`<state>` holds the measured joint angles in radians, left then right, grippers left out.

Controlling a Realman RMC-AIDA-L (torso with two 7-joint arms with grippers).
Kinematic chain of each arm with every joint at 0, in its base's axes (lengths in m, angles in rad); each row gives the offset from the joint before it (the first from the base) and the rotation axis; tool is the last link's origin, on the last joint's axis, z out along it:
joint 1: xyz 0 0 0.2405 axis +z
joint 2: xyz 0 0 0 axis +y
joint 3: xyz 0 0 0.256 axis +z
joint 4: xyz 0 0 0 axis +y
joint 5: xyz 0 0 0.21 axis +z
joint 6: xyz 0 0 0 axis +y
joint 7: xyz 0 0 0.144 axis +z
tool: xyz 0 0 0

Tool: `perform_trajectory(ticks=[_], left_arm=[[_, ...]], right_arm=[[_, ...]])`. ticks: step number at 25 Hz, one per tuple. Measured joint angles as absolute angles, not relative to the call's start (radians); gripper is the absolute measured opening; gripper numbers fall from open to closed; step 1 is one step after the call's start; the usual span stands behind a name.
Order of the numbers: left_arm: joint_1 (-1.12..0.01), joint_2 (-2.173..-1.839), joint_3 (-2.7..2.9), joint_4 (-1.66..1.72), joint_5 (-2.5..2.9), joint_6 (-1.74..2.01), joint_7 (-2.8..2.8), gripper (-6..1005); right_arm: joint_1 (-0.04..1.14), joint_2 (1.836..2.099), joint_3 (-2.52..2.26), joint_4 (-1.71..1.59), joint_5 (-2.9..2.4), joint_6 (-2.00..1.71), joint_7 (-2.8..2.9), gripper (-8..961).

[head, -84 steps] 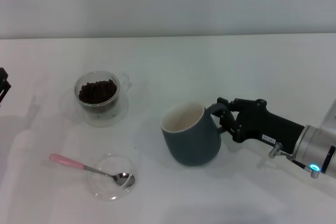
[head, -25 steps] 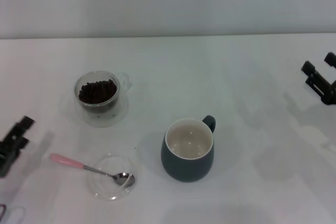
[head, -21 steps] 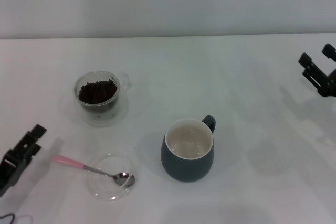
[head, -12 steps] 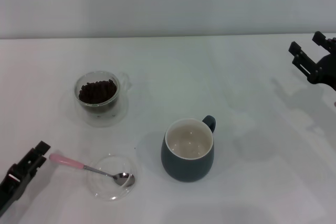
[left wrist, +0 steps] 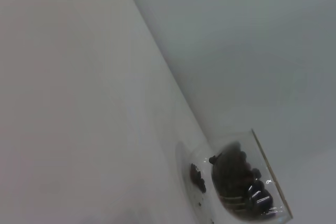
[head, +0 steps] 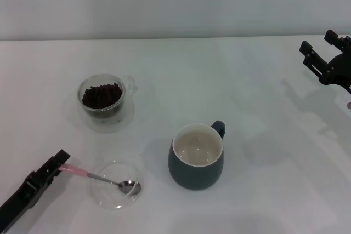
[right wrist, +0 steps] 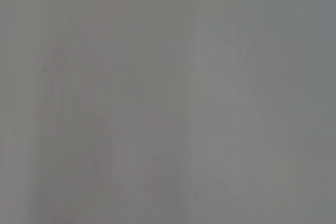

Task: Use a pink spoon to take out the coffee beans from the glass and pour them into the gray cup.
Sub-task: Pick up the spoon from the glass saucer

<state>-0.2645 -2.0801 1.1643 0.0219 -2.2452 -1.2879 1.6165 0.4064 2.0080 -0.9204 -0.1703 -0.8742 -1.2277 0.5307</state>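
Observation:
The pink spoon point(head: 82, 173) lies with its metal bowl in a shallow clear dish point(head: 109, 201) and its pink handle pointing left. My left gripper point(head: 50, 165) is open at the front left, and its fingertips reach the end of the spoon's handle. The glass point(head: 102, 102) with the coffee beans point(head: 101, 95) stands at the back left. It also shows in the left wrist view point(left wrist: 239, 182). The gray cup point(head: 196, 157) stands upright in the middle, empty, with its handle to the back right. My right gripper point(head: 319, 49) is open and empty, held up at the far right.
The white table point(head: 263, 113) runs back to a plain wall. The right wrist view shows only a blank pale surface.
My left gripper has come in from the lower left edge up to the spoon's handle end. My right gripper let go of the cup earlier and has drawn back to the far right.

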Motion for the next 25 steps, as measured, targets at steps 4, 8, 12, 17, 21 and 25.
perform_trajectory(ticks=[4, 8, 12, 17, 21, 25], left_arm=[[-0.266, -2.08, 1.164, 0.028, -2.236, -1.289, 1.617, 560], [-0.268, -2.078, 1.164, 0.031, -2.216, -1.29, 1.618, 500], [-0.275, -2.076, 1.164, 0.032, -2.192, -1.294, 1.619, 381], [-0.273, -2.078, 1.156, 0.033, -2.198, -1.31, 1.62, 175], [-0.268, -2.077, 1.154, 0.034, -2.202, -1.353, 1.625, 151], [-0.265, -2.072, 1.152, 0.035, -2.209, -1.422, 1.606, 127]], right_arm=[[0.407, 2.008, -0.92, -0.17, -0.873, -1.227, 0.531, 669], [0.405, 2.009, -0.92, -0.17, -0.873, -1.233, 0.531, 669], [0.403, 2.01, -0.92, -0.17, -0.873, -1.236, 0.531, 669], [0.399, 2.01, -0.92, -0.168, -0.873, -1.237, 0.531, 669], [0.395, 2.01, -0.92, -0.163, -0.873, -1.238, 0.531, 669], [0.39, 2.01, -0.92, -0.16, -0.873, -1.238, 0.531, 668]])
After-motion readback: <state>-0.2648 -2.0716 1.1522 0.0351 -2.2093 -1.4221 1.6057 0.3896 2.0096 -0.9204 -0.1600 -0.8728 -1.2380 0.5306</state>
